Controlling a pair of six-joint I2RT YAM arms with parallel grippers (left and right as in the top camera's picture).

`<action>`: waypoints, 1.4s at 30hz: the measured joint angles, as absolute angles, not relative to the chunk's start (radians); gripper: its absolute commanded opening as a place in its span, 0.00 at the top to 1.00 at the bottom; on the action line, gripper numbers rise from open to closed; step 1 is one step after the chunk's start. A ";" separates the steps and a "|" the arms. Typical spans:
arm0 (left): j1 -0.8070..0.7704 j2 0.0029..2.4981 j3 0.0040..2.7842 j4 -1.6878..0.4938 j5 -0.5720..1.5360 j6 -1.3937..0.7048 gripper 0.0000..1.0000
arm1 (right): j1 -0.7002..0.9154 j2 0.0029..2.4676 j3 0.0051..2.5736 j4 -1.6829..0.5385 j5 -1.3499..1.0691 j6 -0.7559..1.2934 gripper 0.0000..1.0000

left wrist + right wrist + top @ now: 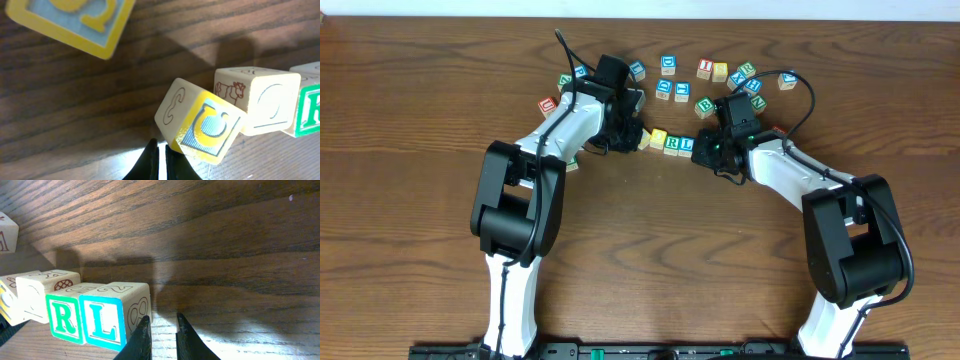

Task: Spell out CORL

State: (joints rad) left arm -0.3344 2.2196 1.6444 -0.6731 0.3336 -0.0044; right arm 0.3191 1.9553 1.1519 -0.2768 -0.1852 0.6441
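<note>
Clearly the word is nearly spelled: the R cube [310, 112] has the O cube [257, 102] against one side and the L cube [102, 322] against the other. The C cube [200, 127], past the O from the R cube, lies twisted on the bench [75, 100], one corner apparently meeting the O. The left tool [160, 157], pressed together and empty, sits just beside it; a gentle nudge at its outer corner should square it. The right tool [161, 330], slightly spread and empty, stands just past the L, ready to brace the row.
</note>
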 measured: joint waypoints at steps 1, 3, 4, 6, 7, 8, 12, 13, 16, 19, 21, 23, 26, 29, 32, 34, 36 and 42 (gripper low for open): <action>-0.334 2.220 1.644 -0.670 0.330 -0.004 0.92 | 0.319 1.955 1.152 -0.277 -0.185 0.644 0.88; -0.335 2.220 1.644 -0.666 0.318 -0.005 0.92 | 0.319 1.955 1.152 -0.277 -0.185 0.644 0.88; -0.335 2.220 1.644 -0.661 0.311 -0.005 0.93 | 0.319 1.955 1.152 -0.277 -0.185 0.644 0.88; -0.334 2.220 1.644 -0.647 0.303 -0.006 0.92 | 0.319 1.955 1.152 -0.277 -0.185 0.644 0.88; -0.334 2.220 1.644 -0.642 0.300 -0.007 0.92 | 0.319 1.955 1.152 -0.277 -0.185 0.644 0.87; -0.334 2.220 1.644 -0.638 0.299 -0.007 0.92 | 0.319 1.955 1.152 -0.277 -0.185 0.644 0.87; -0.334 2.220 1.644 -0.617 0.288 -0.008 0.92 | 0.319 1.955 1.152 -0.277 -0.185 0.644 0.87; -0.334 2.220 1.644 -0.615 0.286 -0.008 0.92 | 0.319 1.955 1.152 -0.277 -0.185 0.644 0.87; -0.334 2.220 1.644 -0.612 0.285 -0.008 0.92 | 0.319 1.955 1.152 -0.277 -0.185 0.644 0.87; -0.334 2.220 1.644 -0.604 0.286 -0.008 0.92 | 0.319 1.955 1.152 -0.277 -0.185 0.644 0.87; -0.334 2.220 1.644 -0.596 0.286 -0.008 0.92 | 0.319 1.955 1.152 -0.277 -0.185 0.644 0.87; -0.334 2.220 1.644 -0.591 0.285 -0.008 0.92 | 0.319 1.955 1.152 -0.277 -0.185 0.644 0.87; -0.334 2.220 1.644 -0.581 0.285 -0.008 0.92 | 0.319 1.955 1.152 -0.277 -0.185 0.644 0.87; -0.335 2.220 1.644 -0.572 0.286 -0.008 0.92 | 0.319 1.955 1.152 -0.277 -0.185 0.644 0.87; -0.335 2.220 1.644 -0.564 0.286 -0.008 0.92 | 0.319 1.955 1.152 -0.277 -0.185 0.644 0.87; -0.335 2.220 1.644 -0.558 0.285 -0.008 0.93 | 0.319 1.955 1.152 -0.277 -0.185 0.644 0.88; -0.335 2.220 1.644 -0.556 0.285 -0.008 0.92 | 0.319 1.955 1.152 -0.277 -0.185 0.644 0.87; -0.335 2.220 1.644 -0.551 0.285 -0.008 0.92 | 0.319 1.955 1.152 -0.277 -0.185 0.644 0.87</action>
